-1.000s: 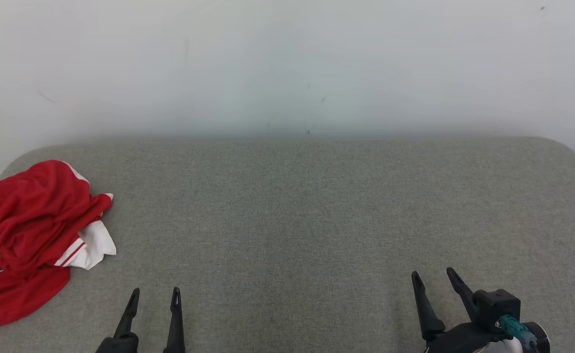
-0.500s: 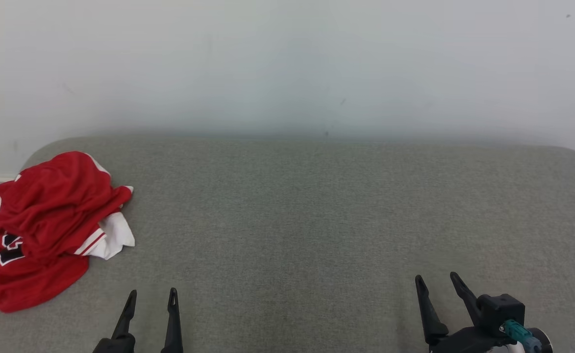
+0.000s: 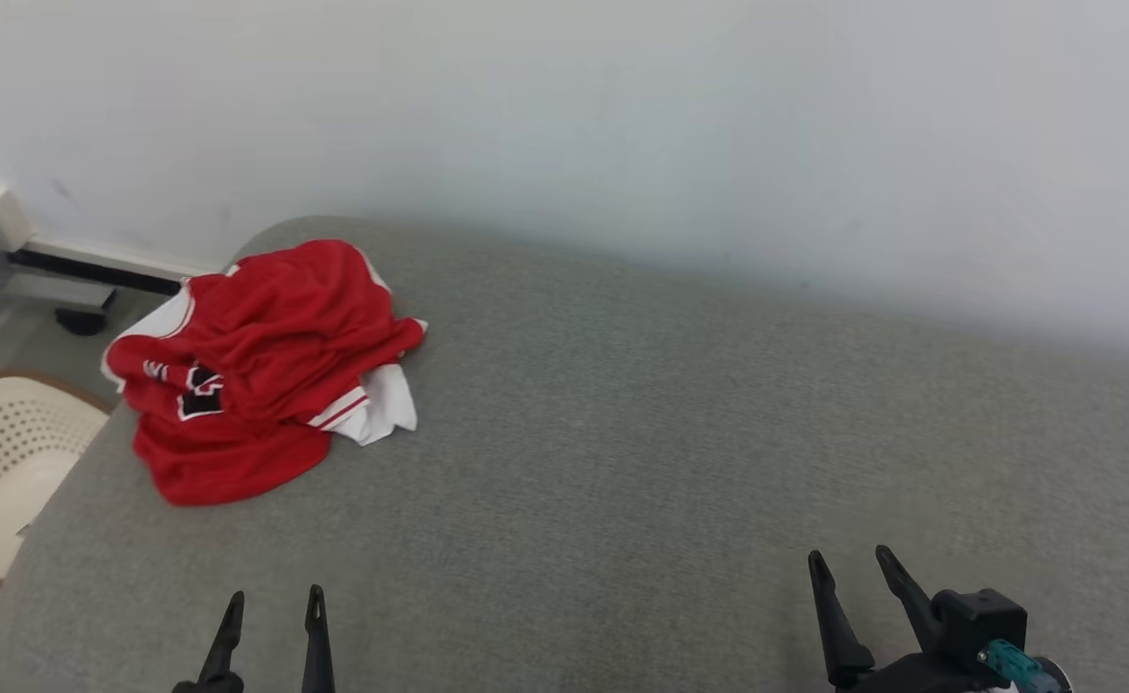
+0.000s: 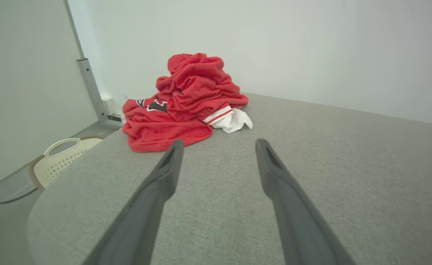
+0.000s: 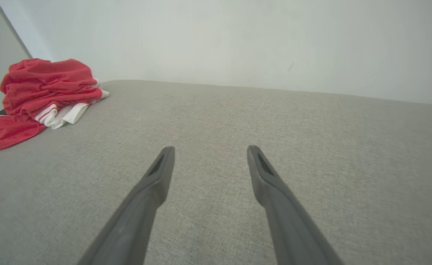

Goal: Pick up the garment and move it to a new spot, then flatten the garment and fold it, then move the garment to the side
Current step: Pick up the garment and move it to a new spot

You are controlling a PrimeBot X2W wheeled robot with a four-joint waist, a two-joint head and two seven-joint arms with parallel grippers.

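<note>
Writing first: there's a black blocky mark with white edging on the front of the garment (image 3: 256, 375), looks like part of a number or letter, plus some tiny white characters next to it. It's all scrunched into the folds, so I honestly can't read any of it. No brand tag I can make out.

The garment itself is a red mesh-looking jersey with white trim and thin red stripes on the white band. It's bunched in a loose heap, with a white bit poking out on the side nearest the right gripper (image 3: 849, 554). In the left wrist view the pile stands fairly tall, with a flatter red flap spread out at its base toward the camera.

It's sitting on the grey fabric cushion (image 3: 622, 433), up ahead of the left gripper (image 3: 275, 594) and slightly off to its left, well apart from the fingertips. From the right gripper it's way off to the left and further ahead, near the far left corner of the cushion.

Both grippers have their fingers spread wide with nothing between them, hovering low over bare cushion.

Beyond the cushion edge, left of the left gripper, there's a cream perforated basket (image 3: 6, 452) on the floor. Plain white wall (image 3: 564, 115) behind everything.
</note>
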